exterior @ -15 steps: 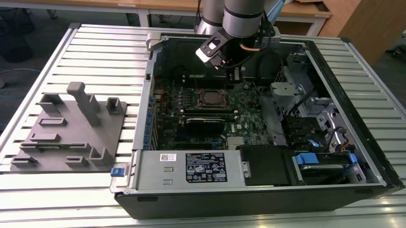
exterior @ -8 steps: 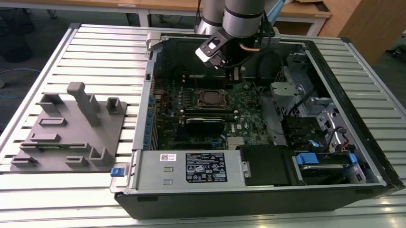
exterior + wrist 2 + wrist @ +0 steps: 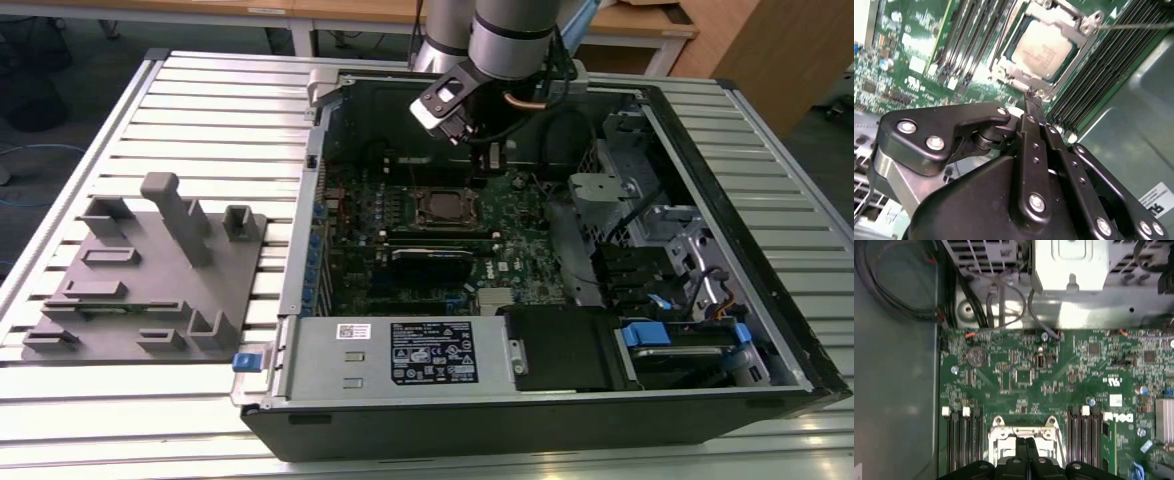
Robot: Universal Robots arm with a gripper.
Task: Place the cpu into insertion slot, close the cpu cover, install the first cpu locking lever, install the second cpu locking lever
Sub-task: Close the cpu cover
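In the open computer case on the slatted table: a green board, and on it the insertion slot with the cpu lying flat inside. Over the chip, the cpu cover, down and framing it. Just beside the cover's edge, the gripper, fingers pressed together. Holds nothing. Next to the slot, a thin metal rod, possibly a locking lever; hard to tell whether latched. Long black slots on both sides. Outside the case, on the exterior view's left, a grey tray of upright blocks.
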